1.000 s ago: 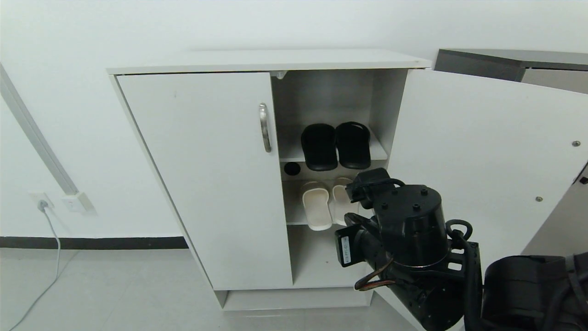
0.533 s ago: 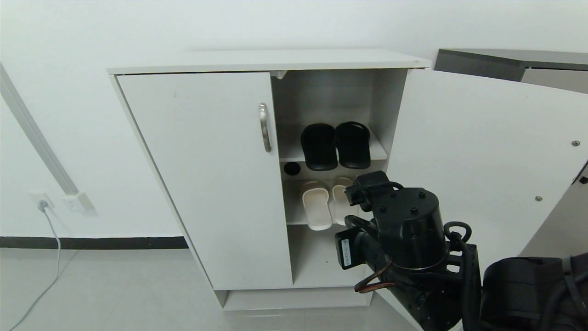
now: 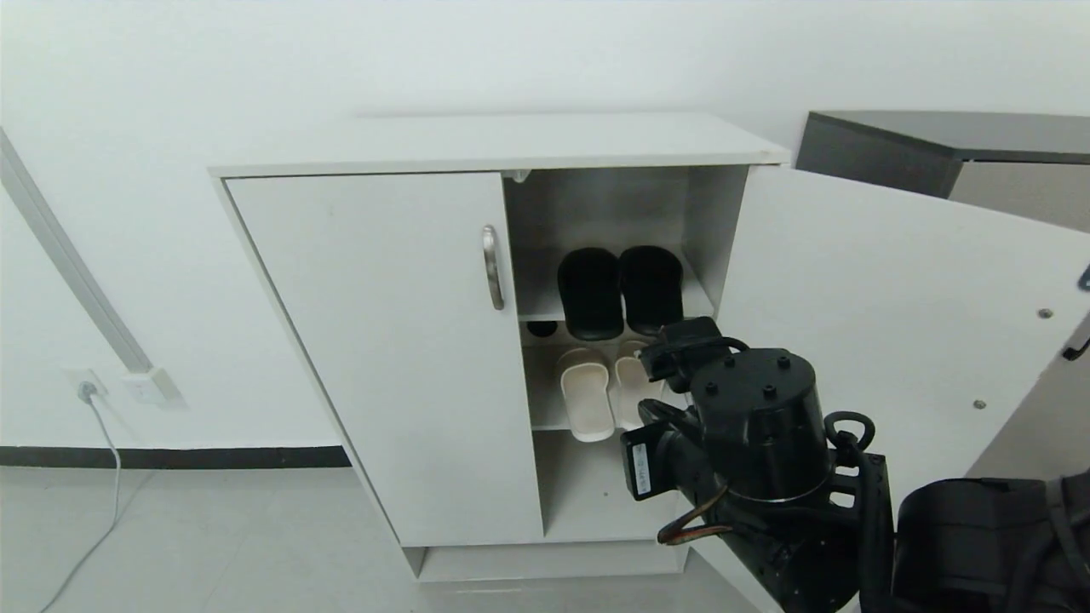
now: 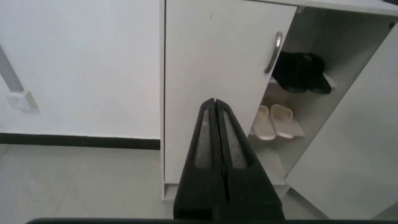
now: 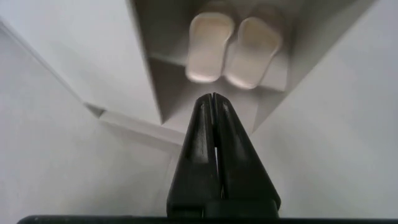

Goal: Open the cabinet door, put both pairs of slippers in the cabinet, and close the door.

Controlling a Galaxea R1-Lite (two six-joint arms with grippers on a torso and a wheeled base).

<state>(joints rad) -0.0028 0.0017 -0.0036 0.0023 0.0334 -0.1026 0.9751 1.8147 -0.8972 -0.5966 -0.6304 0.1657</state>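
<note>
**Both pairs shelved, right door open, both end effectors clenched on nothing**

My right end effector [image 5: 213, 97] is clenched, its two fingers pressed flat together with nothing between them. Straight ahead of its tips, inside the cabinet [image 3: 502, 140], the white slippers [image 5: 235, 46] lie side by side on the middle shelf [image 3: 545, 419], touching each other, their ends at the shelf's front edge. Below and nearer to this end effector is the bare bottom compartment. The open door [image 3: 886, 323] stands swung wide on the outer side of my right arm, close beside it.

Above the white pair, farther from my right end effector, the black slippers [image 3: 620, 289] sit together on the upper shelf [image 3: 700, 294], also side by side and touching.

My left end effector [image 4: 214, 103] is likewise clenched and holds nothing. It hangs well back from the cabinet, pointing at the closed door [image 4: 217, 56]. The metal handle [image 4: 272, 53] on that door's edge is beyond its tips and off toward my right arm's side, and past the handle both pairs of slippers show in the open compartment.
</note>
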